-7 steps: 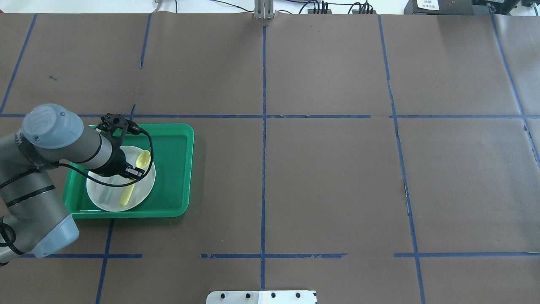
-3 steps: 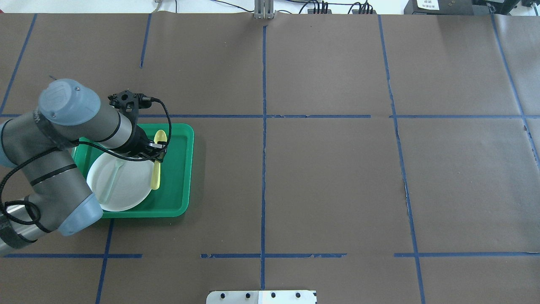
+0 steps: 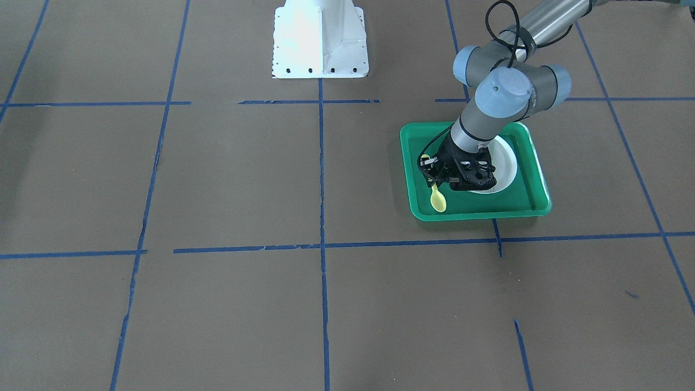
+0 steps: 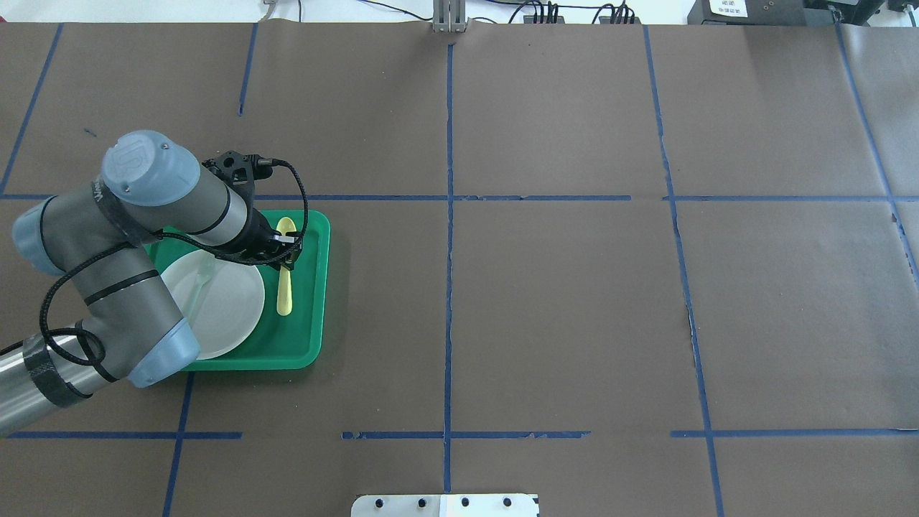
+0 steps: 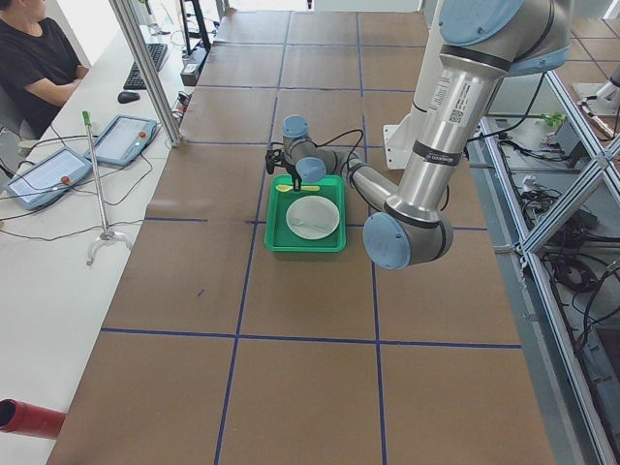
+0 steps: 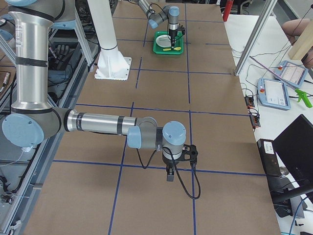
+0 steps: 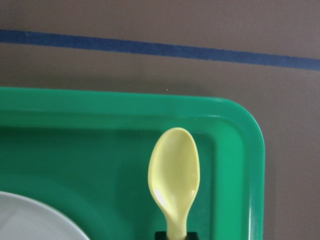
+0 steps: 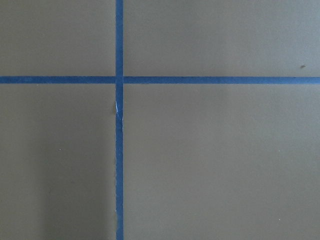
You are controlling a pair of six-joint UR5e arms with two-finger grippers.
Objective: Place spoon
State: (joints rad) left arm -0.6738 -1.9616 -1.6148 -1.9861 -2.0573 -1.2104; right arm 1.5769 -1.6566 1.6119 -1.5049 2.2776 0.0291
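While left gripper [image 4: 286, 258] clamps spoon [image 4: 285, 291] handle, you see spoon shifted off plate [image 4: 222, 305] to bare tray [image 4: 307, 319] floor at plate's 3 o'clock, bowl pointing 12. Carry looks done, release likely next. Right gripper [image 6: 169, 175]: empty; whether open or closed, cannot tell.

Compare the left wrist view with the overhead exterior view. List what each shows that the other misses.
Only the left wrist view: the hollow of the spoon bowl close up, just inside the tray corner.
Only the overhead view: the full handle beside the plate, and the fork lying on the plate.
Both: the left gripper's fingers on the spoon's handle, the spoon over the tray, the plate's edge, the blue tape line.
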